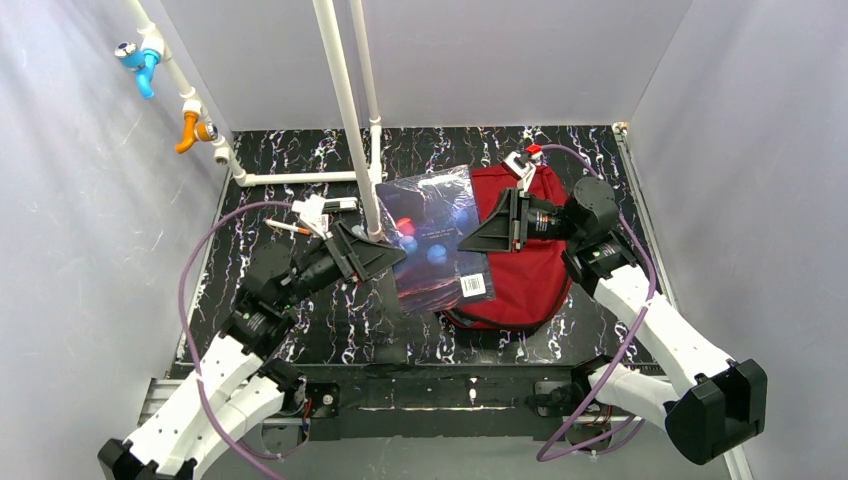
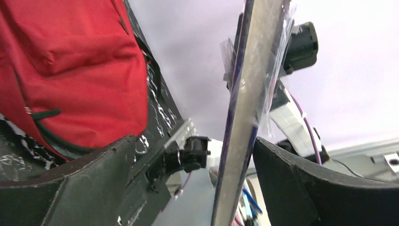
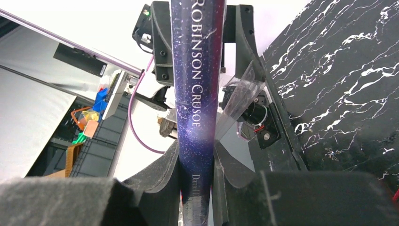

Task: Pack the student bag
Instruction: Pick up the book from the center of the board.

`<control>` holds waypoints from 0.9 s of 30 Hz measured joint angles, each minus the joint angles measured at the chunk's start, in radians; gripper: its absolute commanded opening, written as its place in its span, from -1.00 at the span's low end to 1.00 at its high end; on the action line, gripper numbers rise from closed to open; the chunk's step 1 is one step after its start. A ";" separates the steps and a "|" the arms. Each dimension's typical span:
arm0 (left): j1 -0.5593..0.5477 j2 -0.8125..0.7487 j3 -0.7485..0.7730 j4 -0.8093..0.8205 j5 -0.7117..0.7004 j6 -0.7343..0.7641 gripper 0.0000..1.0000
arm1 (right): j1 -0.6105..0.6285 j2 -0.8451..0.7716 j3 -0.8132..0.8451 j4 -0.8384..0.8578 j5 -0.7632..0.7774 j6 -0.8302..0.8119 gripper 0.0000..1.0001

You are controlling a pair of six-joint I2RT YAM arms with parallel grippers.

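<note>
And there was the student bag (image 1: 527, 275), dark red and slumped flat on the black, white-veined table (image 1: 350, 325), sitting out toward 3 o'clock from the table's middle, black trim running round its 6 o'clock edge. In the left wrist view the bag (image 2: 70, 56) filled the 10 o'clock corner, a black zipper pull showing on its red fabric. Over the bag's 9 o'clock side hung a book (image 1: 435, 240), dark blue cover with glowing spots, wrapped in clear film, and a white barcode sticker (image 1: 474, 286) sat at its 5 o'clock corner, the digits too small to read. The right gripper (image 1: 482, 238) came in from 3 o'clock and had the book pinched hard: in its own camera the right gripper (image 3: 195, 162) was clenched on the spine (image 3: 195, 70), and the spine read "ROBINSON CRUSOE" in pale capitals, with an author's line below that began "Dani" and vanished between the pads. A flap of loose clear film (image 3: 237, 101) stuck out at 3 o'clock of the spine. At the book's 9 o'clock edge the left gripper (image 1: 385, 255) stood spread wide, released; in its wrist view the left gripper (image 2: 194, 141) straddled the book's edge (image 2: 244, 108), one finger (image 2: 301, 179) just beside it, the other (image 2: 89, 174) well apart. Behind, at 12 o'clock, a white pipe (image 1: 345, 110) rose from the table, and up at 10 o'clock sat a blue valve (image 1: 143, 70) and an orange valve (image 1: 190, 130).
</note>
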 measured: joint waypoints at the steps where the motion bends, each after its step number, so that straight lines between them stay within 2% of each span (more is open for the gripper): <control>1: 0.000 0.030 0.007 0.014 0.027 -0.010 0.65 | 0.000 0.000 0.000 0.013 -0.009 0.010 -0.97; 6: 0.000 0.125 0.013 0.178 0.153 -0.070 0.16 | 0.002 0.000 0.000 0.040 -0.026 0.034 -0.97; 9: 0.000 0.135 0.001 0.299 0.203 -0.108 -0.06 | 0.014 0.003 -0.002 0.069 -0.035 0.053 -0.97; 13: 0.000 0.145 -0.011 0.423 0.251 -0.148 -0.63 | 0.039 0.029 -0.014 0.120 -0.037 0.080 -0.95; 15: 0.006 0.150 -0.029 0.444 0.266 -0.154 -0.93 | 0.048 0.047 -0.016 0.151 -0.045 0.100 -0.57; 16: 0.009 0.152 -0.037 0.452 0.265 -0.164 -1.00 | 0.047 0.051 -0.016 0.157 -0.044 0.096 -0.35; 20: 0.013 0.153 -0.065 0.468 0.255 -0.175 -1.00 | 0.048 0.072 -0.008 0.089 -0.023 0.037 0.27; 23: 0.005 0.153 -0.092 0.452 0.251 -0.181 -1.00 | 0.060 0.102 0.055 -0.142 0.042 -0.109 0.86; 24: 0.002 0.150 -0.099 0.436 0.244 -0.180 -1.00 | 0.060 0.114 0.080 -0.232 0.072 -0.168 0.95; 27: -0.002 0.105 -0.112 0.321 0.172 -0.161 -1.00 | 0.061 0.138 0.154 -0.495 0.198 -0.348 0.97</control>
